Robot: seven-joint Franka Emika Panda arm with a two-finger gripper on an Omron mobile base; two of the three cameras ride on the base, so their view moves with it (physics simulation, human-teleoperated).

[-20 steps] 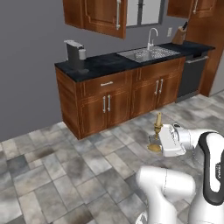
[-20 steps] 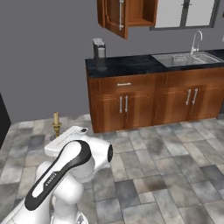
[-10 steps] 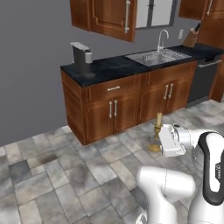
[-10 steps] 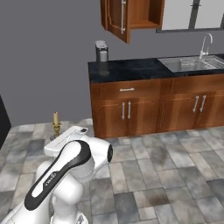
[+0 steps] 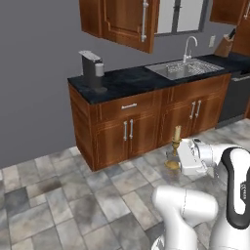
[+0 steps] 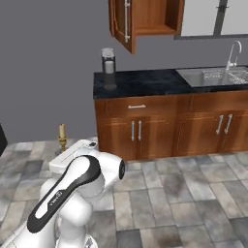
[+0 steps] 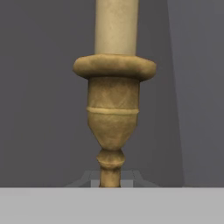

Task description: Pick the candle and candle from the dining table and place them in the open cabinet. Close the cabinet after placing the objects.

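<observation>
My gripper [image 5: 176, 155] is shut on the stem of a thin cream taper candle [image 5: 177, 133] on a slender brass stick, held upright over the floor. The right base view has the same candle [image 6: 62, 131] just left of my gripper [image 6: 63, 146]. Close up in the hand view, the candle [image 7: 116, 26] and its brass cup rise straight between my fingertips. The reddish-brown wall cabinet [image 5: 122, 19] hangs above the counter, its panelled door [image 6: 121, 22] with a long silver bar handle swung open. The other candle and the dining table are out of view.
A black-topped counter [image 5: 127, 80] with base cabinets runs along the grey wall ahead. A coffee machine [image 6: 108, 60] stands on it at the left and a steel sink [image 5: 183, 69] lies to the right. A dishwasher [image 5: 237, 97] and knife block [image 5: 225, 46] are at far right. Tiled floor [image 5: 58, 200] lies between.
The whole picture has shifted: the base has driven closer to the counter and the open wall cabinet. The candle stays upright in my shut gripper.
</observation>
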